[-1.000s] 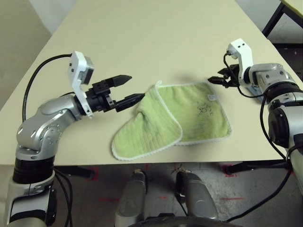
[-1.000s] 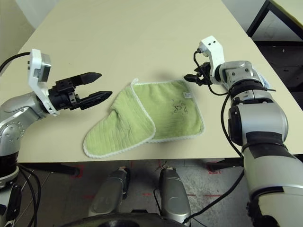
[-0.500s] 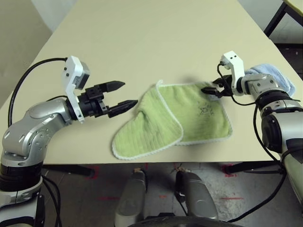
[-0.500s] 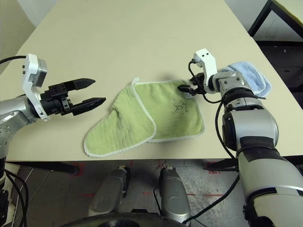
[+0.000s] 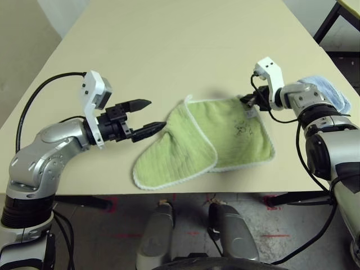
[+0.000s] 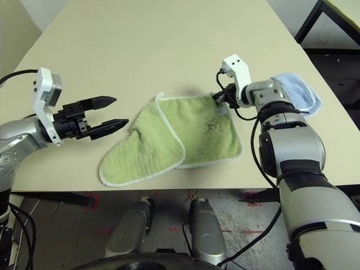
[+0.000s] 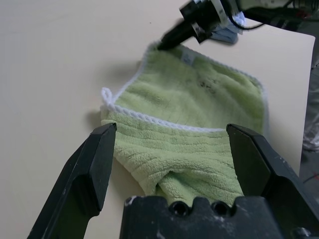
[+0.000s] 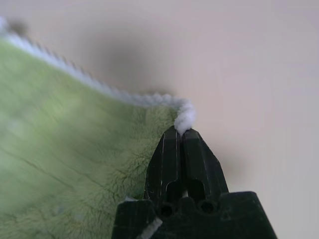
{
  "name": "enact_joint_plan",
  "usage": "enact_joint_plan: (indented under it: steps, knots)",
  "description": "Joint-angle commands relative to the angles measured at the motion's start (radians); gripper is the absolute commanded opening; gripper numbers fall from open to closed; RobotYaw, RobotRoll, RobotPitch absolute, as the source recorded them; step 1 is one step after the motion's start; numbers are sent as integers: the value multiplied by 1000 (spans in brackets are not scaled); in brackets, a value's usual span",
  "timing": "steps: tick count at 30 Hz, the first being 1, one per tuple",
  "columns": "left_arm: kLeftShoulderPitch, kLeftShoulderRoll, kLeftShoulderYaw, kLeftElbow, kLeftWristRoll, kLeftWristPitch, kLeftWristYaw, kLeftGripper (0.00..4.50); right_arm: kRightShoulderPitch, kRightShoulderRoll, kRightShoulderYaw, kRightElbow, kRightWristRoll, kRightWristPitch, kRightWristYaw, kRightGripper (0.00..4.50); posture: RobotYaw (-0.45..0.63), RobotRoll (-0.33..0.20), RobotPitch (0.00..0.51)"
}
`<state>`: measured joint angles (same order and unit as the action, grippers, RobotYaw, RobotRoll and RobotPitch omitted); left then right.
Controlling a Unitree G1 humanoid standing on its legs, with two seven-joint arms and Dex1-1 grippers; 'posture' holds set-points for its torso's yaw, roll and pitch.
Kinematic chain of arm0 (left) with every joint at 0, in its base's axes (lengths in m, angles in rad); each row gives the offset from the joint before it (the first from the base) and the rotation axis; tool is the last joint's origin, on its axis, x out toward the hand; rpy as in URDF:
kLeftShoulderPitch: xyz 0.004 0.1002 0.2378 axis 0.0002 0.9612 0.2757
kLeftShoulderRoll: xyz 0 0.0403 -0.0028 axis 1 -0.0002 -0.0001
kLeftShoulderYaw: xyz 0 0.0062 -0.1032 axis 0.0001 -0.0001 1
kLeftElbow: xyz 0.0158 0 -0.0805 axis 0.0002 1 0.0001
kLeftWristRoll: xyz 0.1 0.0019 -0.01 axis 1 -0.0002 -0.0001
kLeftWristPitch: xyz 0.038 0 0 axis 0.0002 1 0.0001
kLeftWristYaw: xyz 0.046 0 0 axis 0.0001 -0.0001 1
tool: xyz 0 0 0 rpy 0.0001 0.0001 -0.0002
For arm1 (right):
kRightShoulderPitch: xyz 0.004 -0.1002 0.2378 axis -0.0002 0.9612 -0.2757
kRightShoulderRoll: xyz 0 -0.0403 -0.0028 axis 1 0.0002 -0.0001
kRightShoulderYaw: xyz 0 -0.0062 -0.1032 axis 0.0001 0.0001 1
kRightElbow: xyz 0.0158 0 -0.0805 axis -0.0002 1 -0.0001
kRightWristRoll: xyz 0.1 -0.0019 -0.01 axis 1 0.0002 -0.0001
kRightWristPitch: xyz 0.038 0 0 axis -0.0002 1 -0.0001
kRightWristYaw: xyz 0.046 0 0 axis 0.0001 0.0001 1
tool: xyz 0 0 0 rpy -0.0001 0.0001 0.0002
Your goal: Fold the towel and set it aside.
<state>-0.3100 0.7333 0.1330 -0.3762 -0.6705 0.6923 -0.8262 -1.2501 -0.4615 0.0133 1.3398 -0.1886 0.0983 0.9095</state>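
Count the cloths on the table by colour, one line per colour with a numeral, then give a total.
Light green towel, partly folded, its far right corner pinched by the right gripper: 1
Light blue rolled towel: 1
Total: 2

The towel (image 5: 225, 138) was soft, fluffy green terry cloth with looped white stitching along its edge. It lay on a smooth, matt beige table (image 5: 169, 50). The right gripper (image 8: 179, 137) had matt black plastic fingers (image 8: 197, 159), and the forearms shone like brushed silver metal.
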Motion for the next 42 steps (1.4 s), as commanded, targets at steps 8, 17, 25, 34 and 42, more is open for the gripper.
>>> enact_joint_plan:
  steps: [8,17,25,34,42]
  knots:
    - [-32,4,-128,-56,97,-34,3,4500,-169,-12,-107,-15,81,-105,-108,53,231,0,123]
    - [-166,-72,-351,-80,244,-18,51,4500,-279,14,-138,-17,109,-141,-164,53,226,0,121]
    - [-304,-200,-545,31,409,7,104,4500,-310,34,-146,-16,109,-135,-182,53,220,0,118]
    - [-394,-337,-633,169,507,50,120,4500,-296,31,-137,-13,98,-128,-207,53,190,0,111]
    - [-420,-445,-672,319,570,78,147,4500,-285,33,-136,-14,98,-130,-218,53,161,0,120]
